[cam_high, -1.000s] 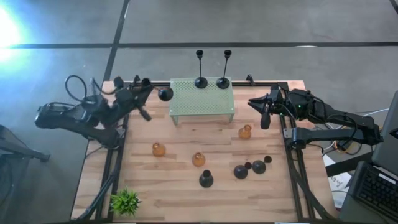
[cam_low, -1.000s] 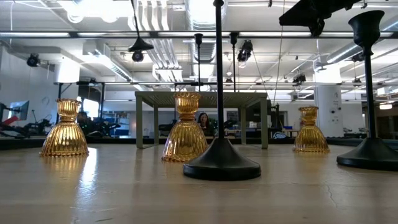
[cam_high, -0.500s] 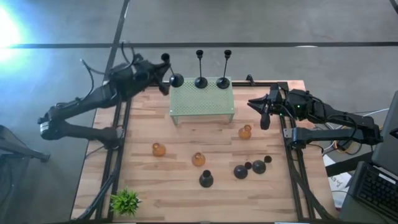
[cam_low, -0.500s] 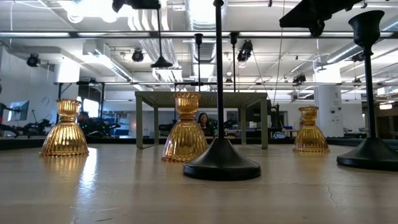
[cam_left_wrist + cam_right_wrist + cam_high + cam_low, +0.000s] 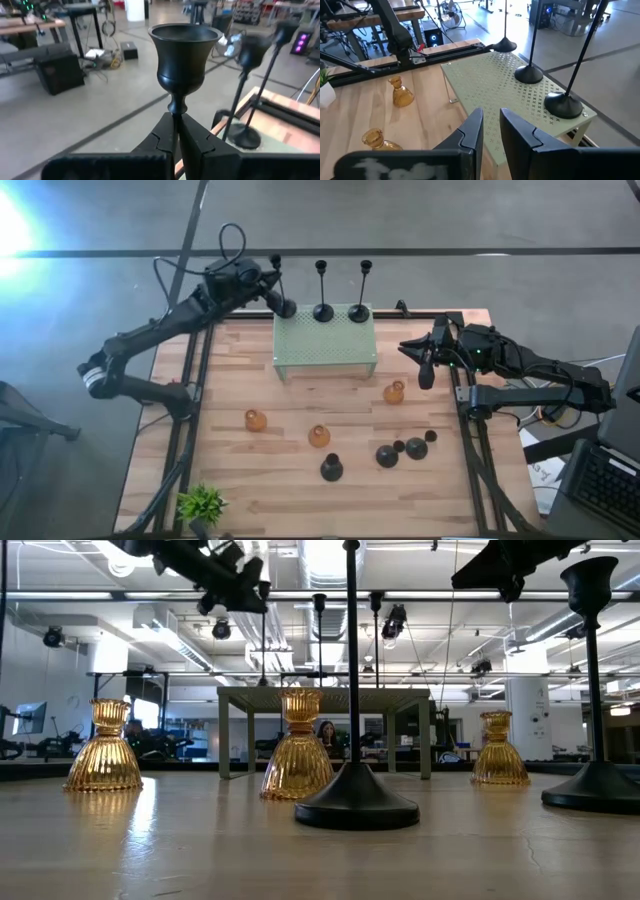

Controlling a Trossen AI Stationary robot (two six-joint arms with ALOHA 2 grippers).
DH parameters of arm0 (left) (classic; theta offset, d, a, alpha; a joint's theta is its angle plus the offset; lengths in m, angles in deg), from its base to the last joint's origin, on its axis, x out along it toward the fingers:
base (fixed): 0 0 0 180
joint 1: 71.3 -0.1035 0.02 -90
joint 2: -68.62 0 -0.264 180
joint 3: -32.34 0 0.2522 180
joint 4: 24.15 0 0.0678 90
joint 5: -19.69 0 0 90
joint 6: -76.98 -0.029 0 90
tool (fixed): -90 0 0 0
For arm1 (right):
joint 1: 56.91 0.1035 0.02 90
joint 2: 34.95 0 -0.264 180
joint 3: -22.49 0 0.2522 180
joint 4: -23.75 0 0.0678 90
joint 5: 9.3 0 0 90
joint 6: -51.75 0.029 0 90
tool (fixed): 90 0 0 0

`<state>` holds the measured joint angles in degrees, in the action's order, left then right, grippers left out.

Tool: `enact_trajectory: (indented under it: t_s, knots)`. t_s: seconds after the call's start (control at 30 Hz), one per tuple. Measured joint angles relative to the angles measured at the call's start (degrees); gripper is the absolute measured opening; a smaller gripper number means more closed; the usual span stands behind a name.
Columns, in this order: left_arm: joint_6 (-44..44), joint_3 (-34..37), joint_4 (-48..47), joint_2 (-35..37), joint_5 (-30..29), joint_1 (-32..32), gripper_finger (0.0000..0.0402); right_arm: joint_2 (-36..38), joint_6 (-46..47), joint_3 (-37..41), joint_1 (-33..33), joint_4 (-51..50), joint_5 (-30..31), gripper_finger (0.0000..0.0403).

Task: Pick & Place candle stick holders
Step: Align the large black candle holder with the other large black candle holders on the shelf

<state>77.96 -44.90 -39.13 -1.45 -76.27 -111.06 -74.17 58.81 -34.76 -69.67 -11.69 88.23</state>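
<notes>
My left gripper is shut on a tall black candle stick holder, upright at the far left corner of the mint-green stand. Whether its round base touches the stand, I cannot tell. Two more tall black holders rest by their bases on the stand's far edge. Three amber glass holders and three black holders on round bases sit on the table. My right gripper hangs open over the table's right edge, with nothing between its fingers. My left gripper pinches the holder's thin stem between its two fingers, just under the cup. The fingers come about level from the table's left side and lie across the stem. The holder stands upright with its cup above the fingers and its base below them.
A small leafy plant stands at the near left corner. Dark rails run along the table's left and right sides. A laptop and papers lie beyond the right edge. Bare wood lies between the stand and the amber holders.
My left gripper has swung from over the table left of the stand toward the far edge and the right, carrying the tall holder. The holder now stands at the stand's far left corner, and its base has sunk toward the stand's top. The right arm has kept still.
</notes>
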Motion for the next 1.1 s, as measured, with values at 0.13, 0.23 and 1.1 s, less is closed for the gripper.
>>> enact_trajectory:
  t_s: [0.13,0.23,1.1]
  knots:
    - [0.3,0.0,0.2,-1.9,1.3,-0.2,0.0012,0.0,0.8,0.0,0.0,-0.9,0.0,0.0056]
    - [0.3,0.0,0.3,-2.6,1.5,-0.4,0.0012,0.0,1.4,0.0,0.0,-1.6,0.0,0.0056]
    - [-0.1,1.2,0.4,-1.6,2.2,-0.8,0.0012,0.0,1.5,0.0,0.0,-2.1,0.0,0.0056]
